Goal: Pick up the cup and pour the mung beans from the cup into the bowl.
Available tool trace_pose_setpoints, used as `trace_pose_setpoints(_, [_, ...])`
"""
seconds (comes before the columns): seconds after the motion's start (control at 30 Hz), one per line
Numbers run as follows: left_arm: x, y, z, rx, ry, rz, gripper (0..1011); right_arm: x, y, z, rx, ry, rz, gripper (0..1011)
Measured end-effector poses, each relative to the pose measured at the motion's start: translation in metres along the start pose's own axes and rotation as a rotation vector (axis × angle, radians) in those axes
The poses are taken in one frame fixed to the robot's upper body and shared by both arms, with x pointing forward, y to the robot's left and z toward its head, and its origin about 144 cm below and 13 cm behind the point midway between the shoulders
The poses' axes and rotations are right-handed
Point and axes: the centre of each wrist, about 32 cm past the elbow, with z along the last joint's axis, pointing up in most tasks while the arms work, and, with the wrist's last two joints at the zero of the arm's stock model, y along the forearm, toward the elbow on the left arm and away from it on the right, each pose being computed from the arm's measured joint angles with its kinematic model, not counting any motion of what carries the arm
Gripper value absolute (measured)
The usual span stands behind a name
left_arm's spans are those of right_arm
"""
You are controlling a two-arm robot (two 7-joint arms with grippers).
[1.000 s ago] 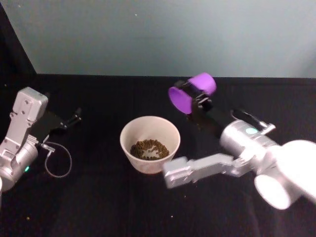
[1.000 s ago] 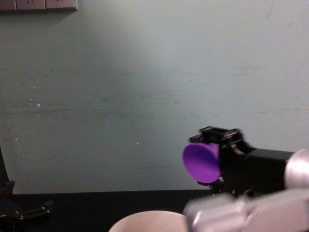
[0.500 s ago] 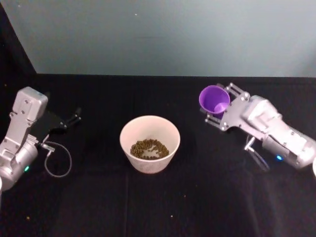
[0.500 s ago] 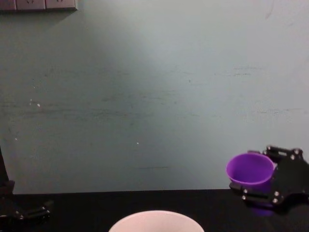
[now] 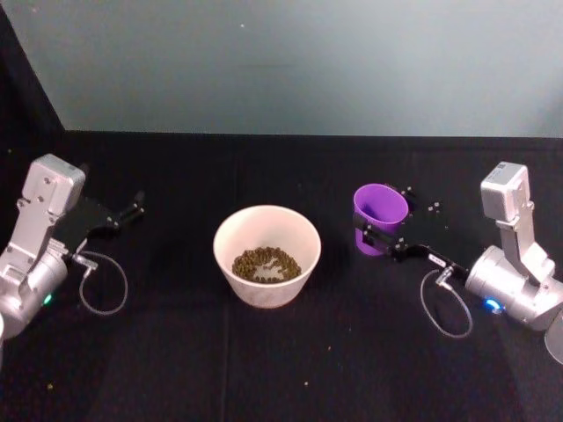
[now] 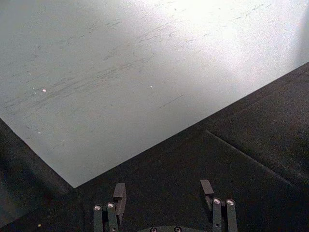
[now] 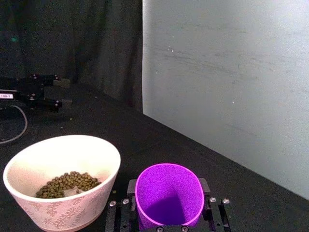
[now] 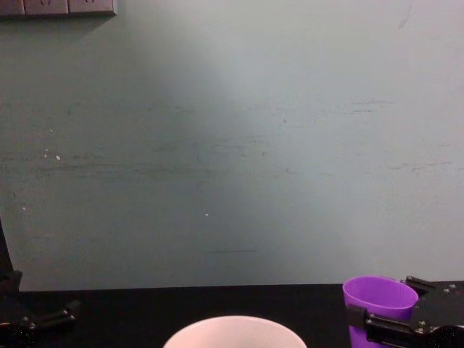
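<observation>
Cup (image 7: 168, 200) (upright) between right fingers (image 7: 211, 211)

You find no text, label, brand or number that can be read here. One small white tag (image 7: 7, 96) sits on the dark fixture far across the tabletop in the right wrist view; its print is too small for you to make out.
</observation>
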Motion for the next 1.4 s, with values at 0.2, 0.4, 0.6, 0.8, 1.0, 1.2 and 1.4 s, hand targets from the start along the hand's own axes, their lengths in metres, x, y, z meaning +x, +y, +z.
trace_pose_setpoints(0.2, [0.000,0.000,0.000,0.000,0.000,0.000,1000,0.000,-0.001,-0.007,-0.004,0.053,0.007,742])
trace_pose_setpoints(0.4, [0.000,0.000,0.000,0.000,0.000,0.000,1000,-0.002,-0.001,-0.012,-0.042,0.085,0.016,742])
trace_pose_setpoints(0.6, [0.000,0.000,0.000,0.000,0.000,0.000,1000,-0.002,-0.001,-0.012,-0.046,0.087,0.015,742])
trace_pose_setpoints(0.8, [0.000,0.000,0.000,0.000,0.000,0.000,1000,-0.001,-0.001,-0.011,-0.042,0.083,0.014,784])
trace_pose_setpoints(1.0, [0.000,0.000,0.000,0.000,0.000,0.000,1000,-0.001,-0.001,-0.011,-0.039,0.080,0.014,932])
trace_pose_setpoints(1.2, [0.000,0.000,0.000,0.000,0.000,0.000,1000,-0.001,-0.003,0.003,-0.007,0.055,0.014,1002])
trace_pose_setpoints(1.4, [0.000,0.000,0.000,0.000,0.000,0.000,1000,-0.004,-0.011,0.032,0.048,0.040,-0.026,1002])
